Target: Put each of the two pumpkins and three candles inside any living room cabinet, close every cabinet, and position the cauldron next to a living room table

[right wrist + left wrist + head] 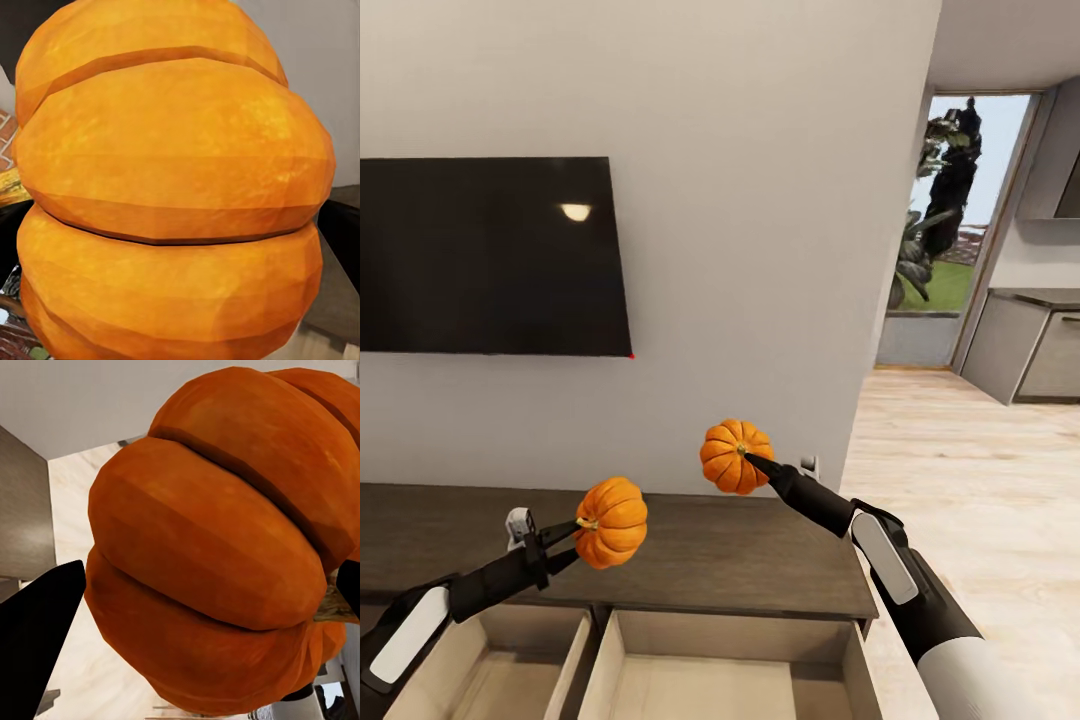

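we hold one pumpkin in each arm above the cabinet point(690, 560), and we think this height is chosen so both fruits can pass over the dark top before going down into the open drawers point(710, 670) at the near edge, whose pale insides look empty where we see them. the left gripper point(582, 525) is closed on the left pumpkin point(612, 521) at its stem side, and this pumpkin hangs over the front part of the cabinet top, close to the drawer opening. the right gripper point(750, 458) is closed on the right pumpkin point(735, 456), which is higher and more toward the pale wall point(760, 200), beside the black television point(490, 255). the head view gives us the whole layout: both arms, the drawers and the open doorway at the right. the left wrist view shows instead the orange ribs very near and a dark finger point(37, 637) at each side of the fruit, so the grip looks firm. the right wrist view shows the other pumpkin just as close, with dark finger edges point(341, 232) at its sides. no candles are seen here.
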You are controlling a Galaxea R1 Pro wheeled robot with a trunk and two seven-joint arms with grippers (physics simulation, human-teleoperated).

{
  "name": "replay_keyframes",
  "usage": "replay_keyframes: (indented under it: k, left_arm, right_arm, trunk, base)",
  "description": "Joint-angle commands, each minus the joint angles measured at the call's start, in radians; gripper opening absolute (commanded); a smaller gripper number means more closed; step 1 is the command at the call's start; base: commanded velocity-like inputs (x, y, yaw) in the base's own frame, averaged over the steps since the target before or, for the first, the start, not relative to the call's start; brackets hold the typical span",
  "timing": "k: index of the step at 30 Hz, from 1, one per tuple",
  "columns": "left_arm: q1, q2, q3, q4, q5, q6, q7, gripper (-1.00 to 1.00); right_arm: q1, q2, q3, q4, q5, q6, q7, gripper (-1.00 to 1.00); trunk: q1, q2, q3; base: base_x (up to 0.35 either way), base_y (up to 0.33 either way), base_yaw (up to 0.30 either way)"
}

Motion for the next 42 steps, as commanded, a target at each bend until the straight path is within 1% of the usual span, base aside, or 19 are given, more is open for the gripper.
replay_keyframes:
  k: [1, 9, 12, 26, 29, 30, 35, 38, 40, 42]
  left_arm:
    - [-0.001, 0.001, -0.003, 0.0, 0.005, 0.003, 0.0, -1.0]
    - [-0.001, 0.001, -0.003, -0.018, 0.005, 0.003, 0.005, -1.0]
    - [-0.001, 0.001, -0.006, -0.02, 0.002, 0.003, 0.006, -1.0]
    - [-0.001, -0.003, -0.009, -0.019, -0.005, 0.002, 0.012, -1.0]
    - [-0.001, -0.02, -0.011, -0.02, -0.007, 0.001, 0.063, -1.0]
    - [-0.001, -0.028, -0.012, -0.021, -0.007, 0.001, 0.094, -1.0]
    - [-0.002, -0.047, -0.012, -0.047, -0.006, -0.001, 0.181, -1.0]
    - [-0.002, -0.063, -0.012, -0.061, -0.006, -0.004, 0.261, -1.0]
    - [-0.002, -0.082, -0.012, -0.1, -0.006, -0.006, 0.357, -1.0]
    - [-0.002, -0.101, -0.012, -0.142, -0.006, -0.006, 0.458, -1.0]
  right_arm:
    - [-0.001, -0.001, 0.001, 0.0, -0.007, 0.005, -0.001, -1.0]
    - [-0.001, -0.001, 0.001, 0.001, -0.006, 0.003, -0.01, -1.0]
    - [-0.001, -0.001, 0.001, 0.014, -0.005, -0.014, -0.012, -1.0]
    - [-0.001, 0.001, 0.001, 0.04, -0.007, -0.031, -0.006, -1.0]
    - [-0.001, 0.001, 0.001, 0.04, -0.006, -0.031, -0.008, -1.0]
    - [-0.001, 0.001, 0.001, 0.04, -0.006, -0.031, -0.01, -1.0]
    - [-0.001, 0.002, 0.001, 0.041, -0.001, -0.032, -0.016, -1.0]
    - [-0.001, 0.003, 0.001, 0.044, 0.002, -0.032, -0.029, -1.0]
    - [-0.001, 0.003, 0.002, 0.062, 0.003, -0.027, -0.107, -1.0]
    - [-0.001, 0.004, 0.005, 0.079, 0.003, -0.024, -0.216, -1.0]
  trunk:
    - [0.0, -0.001, -0.001]
    - [0.0, -0.001, -0.001]
    - [0.0, -0.001, -0.001]
    - [0.054, -0.099, -0.045]
    - [0.065, -0.12, -0.054]
    - [0.069, -0.127, -0.057]
    - [0.088, -0.162, -0.073]
    - [0.1, -0.183, -0.083]
    - [0.107, -0.197, -0.089]
    - [0.115, -0.211, -0.095]
  base:
    - [0.003, -0.001, 0.0]
    - [0.0, 0.0, 0.0]
    - [0.0, 0.0, 0.0]
    - [0.0, 0.0, 0.0]
    - [0.0, 0.0, 0.0]
    - [0.0, 0.0, 0.0]
    - [0.0, 0.0, 0.0]
    - [0.0, 0.0, 0.0]
    - [0.0, 0.0, 0.0]
    - [0.0, 0.0, 0.0]
